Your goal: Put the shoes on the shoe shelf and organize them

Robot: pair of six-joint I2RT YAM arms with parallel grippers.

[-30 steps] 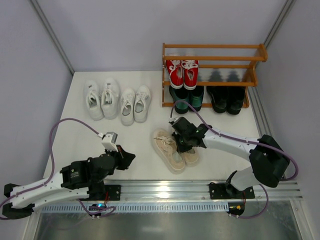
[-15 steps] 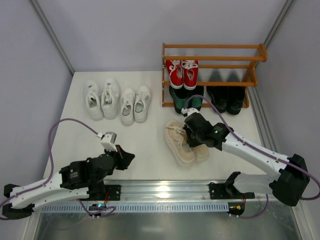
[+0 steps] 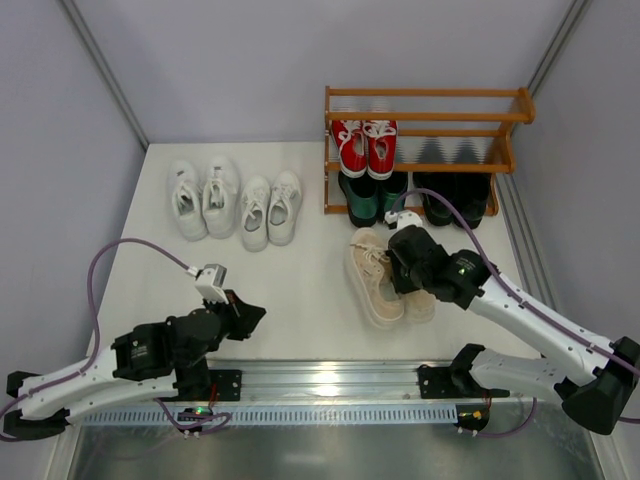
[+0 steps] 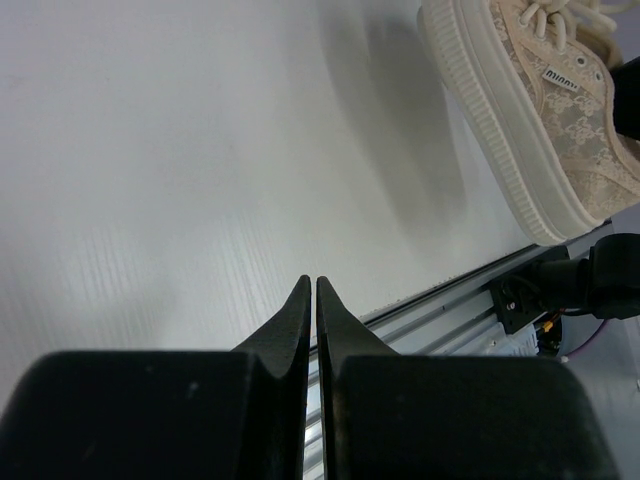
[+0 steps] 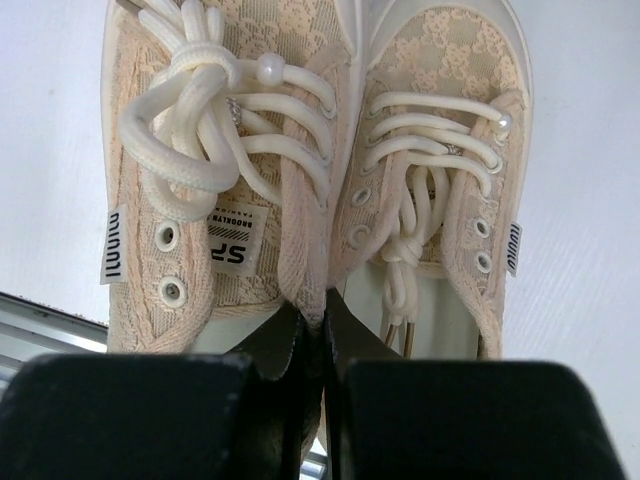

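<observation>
My right gripper (image 5: pixel 318 312) (image 3: pixel 405 272) is shut on the touching inner collars of the cream shoes (image 5: pixel 320 160) (image 3: pixel 385 275), holding both side by side in front of the shoe shelf (image 3: pixel 425 118). The red sneakers (image 3: pixel 364 145) sit on the shelf's middle tier at the left. The dark green loafers (image 3: pixel 373 195) and black loafers (image 3: pixel 452 197) sit on the bottom tier. Two white sneaker pairs (image 3: pixel 205 197) (image 3: pixel 270 208) stand on the table at the left. My left gripper (image 4: pixel 311 290) (image 3: pixel 250 315) is shut and empty above the table near the front edge.
The metal rail (image 3: pixel 330 378) runs along the table's front edge. Side walls (image 3: pixel 60 150) close in at the left and right. One cream shoe (image 4: pixel 540 110) also shows in the left wrist view.
My right gripper has carried the cream shoes to the right and back, toward the shelf. The left arm has barely shifted.
</observation>
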